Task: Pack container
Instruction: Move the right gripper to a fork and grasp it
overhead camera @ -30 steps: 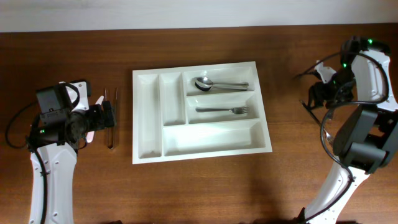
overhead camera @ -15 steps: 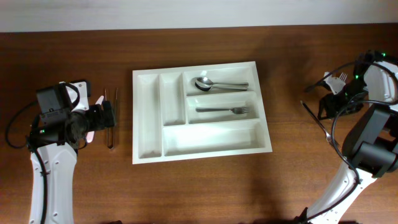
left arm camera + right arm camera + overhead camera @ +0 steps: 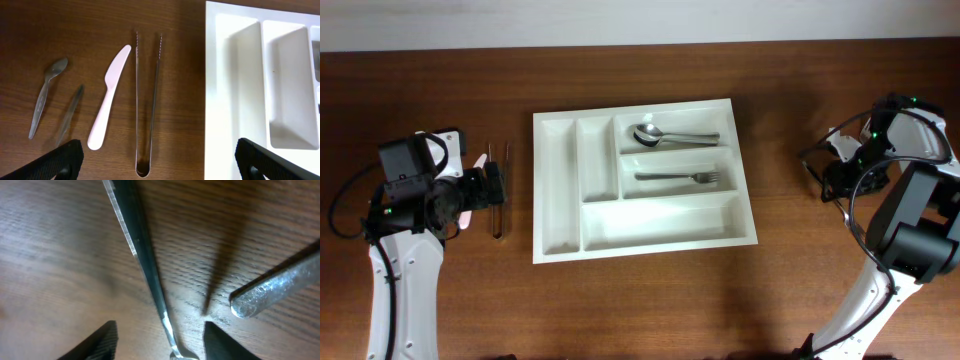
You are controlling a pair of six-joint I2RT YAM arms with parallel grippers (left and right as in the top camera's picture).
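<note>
- Two fingers of the left gripper (image 3: pixel 159 161) stand spread wide, empty, over the tongs (image 3: pixel 148 100).
- Right gripper (image 3: pixel 161 339) fingers are parted, straddling a thin metal utensil (image 3: pixel 135 240); whether they touch it, I cannot tell.
- Container (image 3: pixel 558 190) lies between both grippers.

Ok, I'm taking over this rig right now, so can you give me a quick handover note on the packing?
Left gripper: open, empty, above loose pieces left of the container.
Right gripper: open, straddling a thin metal utensil on the table, not gripped.
Done: spoon and fork lie in separate container compartments.
To do: tongs, white knife, small spoon, a blurred utensil, that thin utensil and a metal handle beside it.
</note>
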